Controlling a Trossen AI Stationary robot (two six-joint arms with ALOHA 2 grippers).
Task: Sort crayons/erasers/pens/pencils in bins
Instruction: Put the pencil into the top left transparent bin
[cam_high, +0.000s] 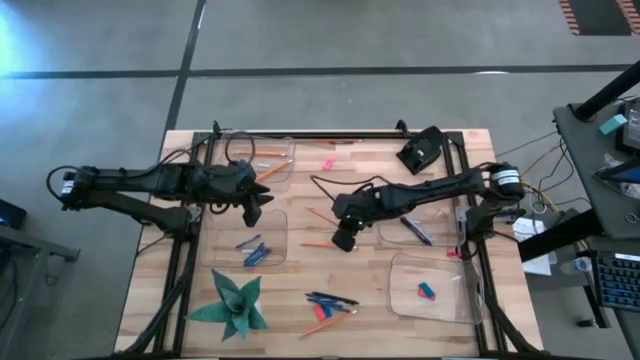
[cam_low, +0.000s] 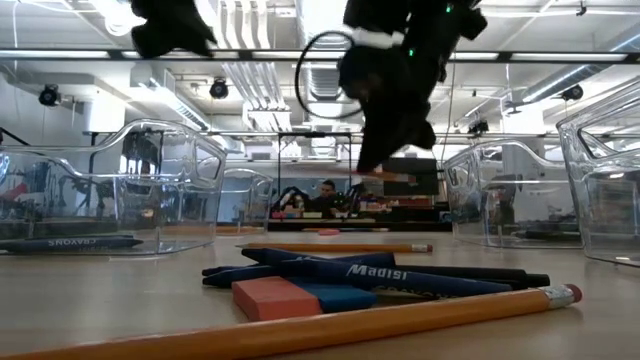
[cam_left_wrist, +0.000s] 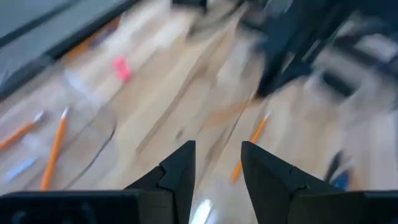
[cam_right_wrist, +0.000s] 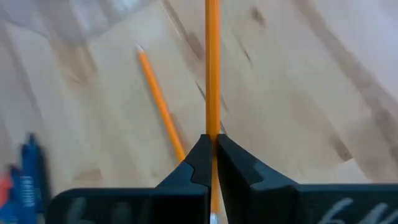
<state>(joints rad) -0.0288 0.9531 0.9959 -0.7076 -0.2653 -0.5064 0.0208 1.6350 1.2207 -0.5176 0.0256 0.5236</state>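
My right gripper is above the table's middle, shut on an orange pencil. My left gripper is open and empty between the far-left bin, which holds pencils, and the left bin, which holds blue crayons. Pens lie in the right bin. A blue eraser lies in the near-right bin. One loose pencil lies flat on the table beside my right gripper. My right gripper pinches the orange pencil's shaft between its two fingers, which point down from above and lie across it. The pencil runs out past the fingers on both sides. It is lifted clear of the table.
Near the front edge lie dark pens, a pencil and a pink eraser. A green paper star sits at the near left. A pink eraser and a black box lie at the far side.
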